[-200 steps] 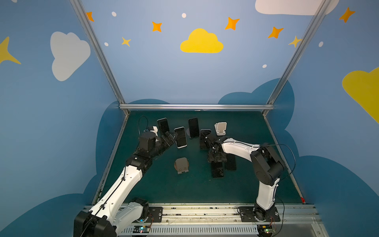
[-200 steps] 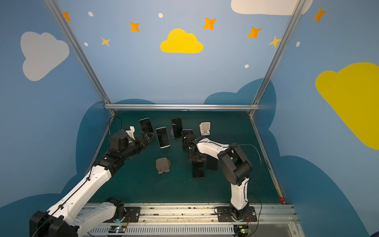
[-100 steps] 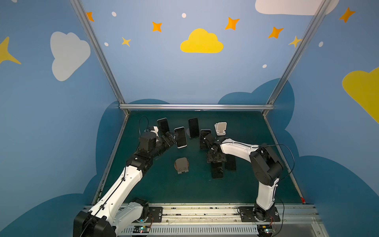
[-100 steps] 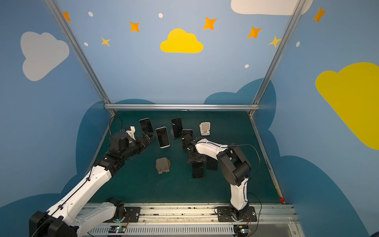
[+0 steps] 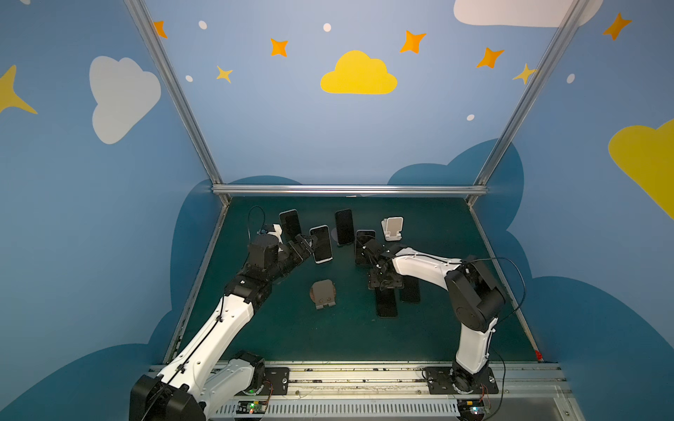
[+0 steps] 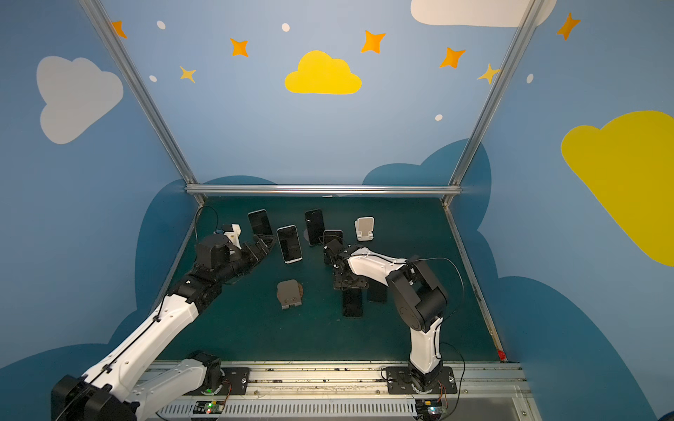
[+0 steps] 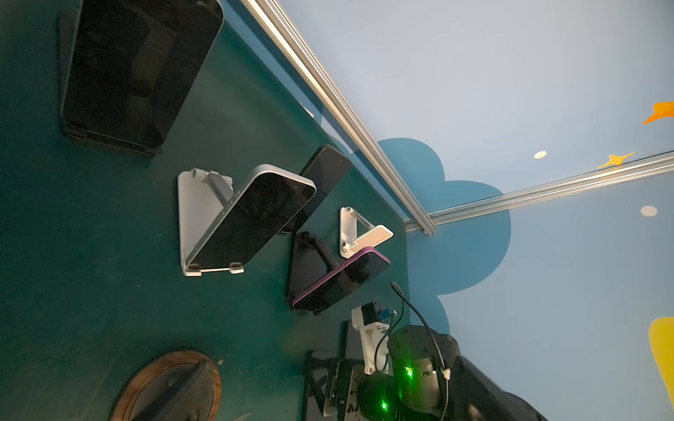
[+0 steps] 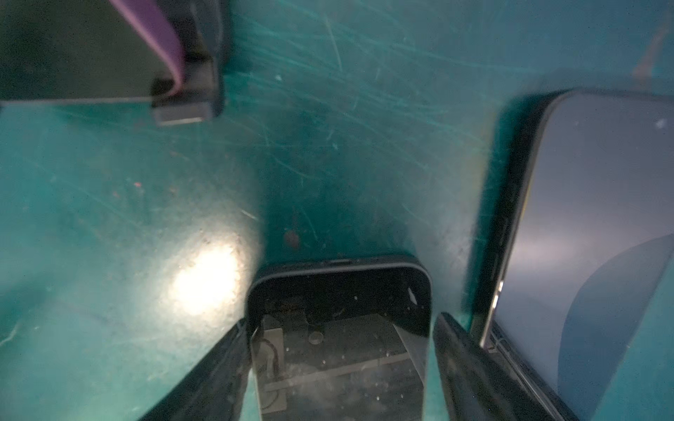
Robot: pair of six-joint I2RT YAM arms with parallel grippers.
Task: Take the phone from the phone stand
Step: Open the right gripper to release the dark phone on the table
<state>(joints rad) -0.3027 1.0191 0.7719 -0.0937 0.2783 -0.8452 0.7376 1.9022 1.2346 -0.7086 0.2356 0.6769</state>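
Both top views: green mat (image 5: 291,335), blue cloud-painted walls (image 5: 328,138). The right gripper (image 8: 341,322) straddles a flat phone (image 8: 339,350), jaws parted; the left gripper (image 5: 305,246) gapes, empty.

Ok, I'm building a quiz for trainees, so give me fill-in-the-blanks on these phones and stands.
The purple-edged phone leans on a ___ stand. The white stand at back right holds ___ phone. The right gripper straddles a phone lying ___ on the mat.
Missing: black; no; flat.

Glossy glass phone (image 8: 339,328); scuffed matt green table (image 8: 328,145); white plastic stand (image 7: 193,215).
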